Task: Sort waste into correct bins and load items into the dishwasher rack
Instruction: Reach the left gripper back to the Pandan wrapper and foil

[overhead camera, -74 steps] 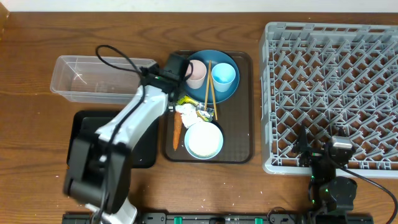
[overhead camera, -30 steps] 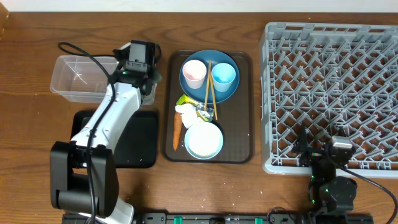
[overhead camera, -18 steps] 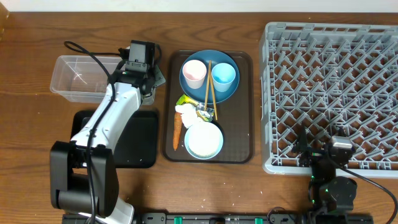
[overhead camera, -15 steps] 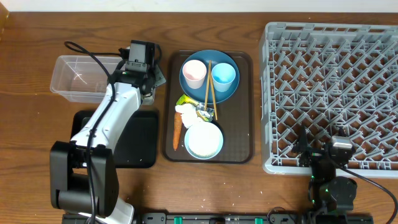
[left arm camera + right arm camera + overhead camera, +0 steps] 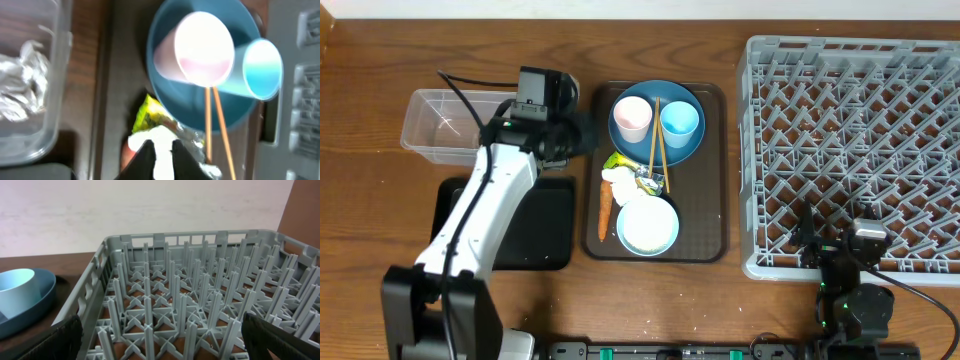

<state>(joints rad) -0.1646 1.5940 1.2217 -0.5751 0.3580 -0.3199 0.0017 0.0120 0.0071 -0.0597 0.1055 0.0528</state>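
Note:
My left gripper (image 5: 576,130) hangs over the left rim of the brown tray. In the left wrist view (image 5: 160,152) its fingers are almost together and hold nothing. White tissue (image 5: 161,136) (image 5: 619,181) lies below them beside the yellow-green wrapper (image 5: 149,114) (image 5: 620,160). The carrot (image 5: 604,210) lies beside the bowl (image 5: 647,225). The pink cup (image 5: 633,117), light blue cup (image 5: 680,121) and chopsticks (image 5: 657,145) rest on the blue plate (image 5: 692,98). My right gripper (image 5: 850,243) (image 5: 160,342) is open and empty at the front edge of the rack (image 5: 855,140).
The clear box (image 5: 425,140) holds a crumpled whitish scrap (image 5: 22,95). The black tray (image 5: 520,230) lies in front of the box. The dark brown serving tray (image 5: 705,200) carries the dishes and waste.
My left arm left the pink cup and swung left to the brown tray's left rim. The right arm has not moved.

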